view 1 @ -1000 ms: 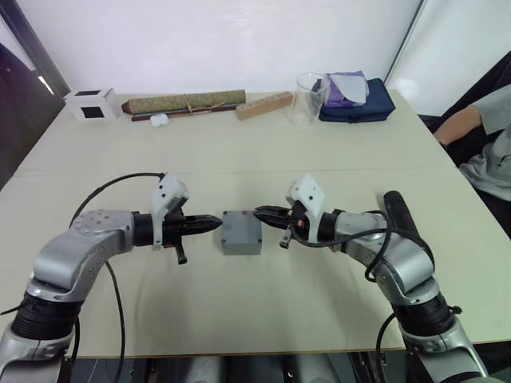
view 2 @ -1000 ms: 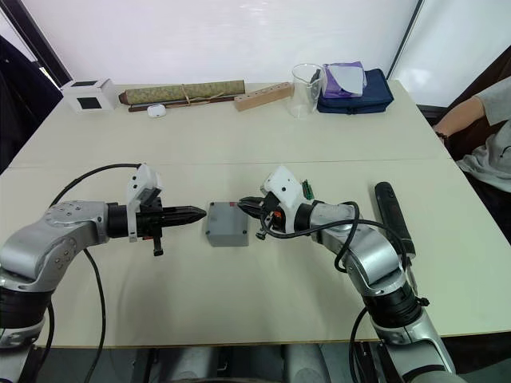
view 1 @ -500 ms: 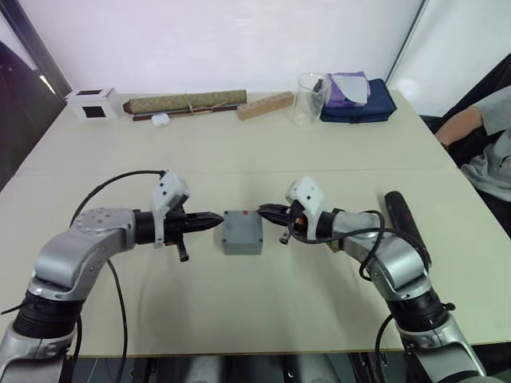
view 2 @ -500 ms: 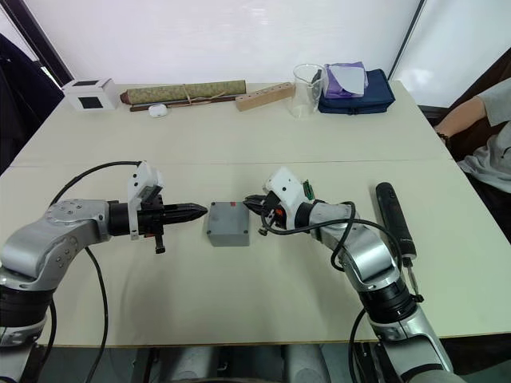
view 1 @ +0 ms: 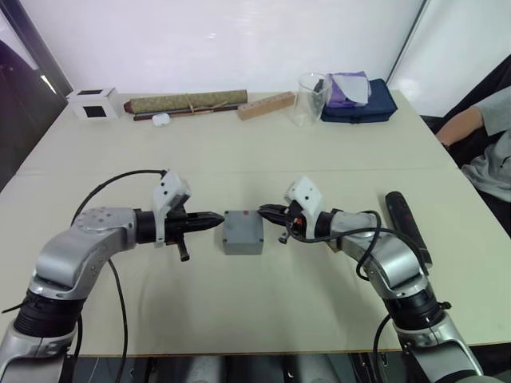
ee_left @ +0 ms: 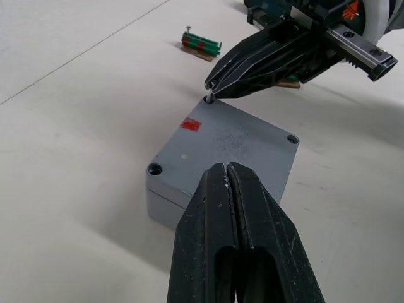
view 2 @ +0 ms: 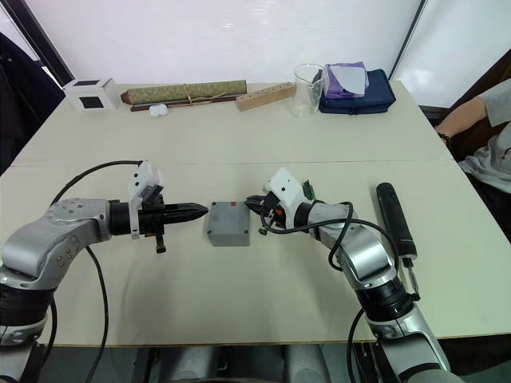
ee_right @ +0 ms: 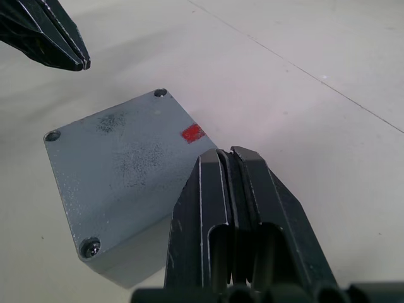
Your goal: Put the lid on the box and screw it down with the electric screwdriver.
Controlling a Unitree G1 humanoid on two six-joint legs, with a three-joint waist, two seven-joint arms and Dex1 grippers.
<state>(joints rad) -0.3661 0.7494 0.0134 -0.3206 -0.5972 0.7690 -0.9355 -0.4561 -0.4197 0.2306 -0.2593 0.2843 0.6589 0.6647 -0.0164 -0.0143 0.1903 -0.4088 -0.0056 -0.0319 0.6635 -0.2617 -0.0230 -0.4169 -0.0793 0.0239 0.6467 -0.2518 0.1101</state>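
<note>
One box (view 1: 242, 231), grey, at mid tabletop (view 1: 263, 159), with one lid (ee_left: 230, 142) seated on it; the lid bears one red mark (ee_left: 190, 125).
Corner holes visible: three, plus one under the right gripper's tip.
One electric screwdriver (view 1: 406, 227), black, lying beyond the right arm, well apart from the box.
Two grippers: left gripper (view 1: 215, 220), fingers pressed together, tip just beside the box's left side; right gripper (view 1: 265, 212), fingers pressed together, tip at the lid's corner.
Two green parts (ee_left: 201, 45) on the tabletop near the box.
</note>
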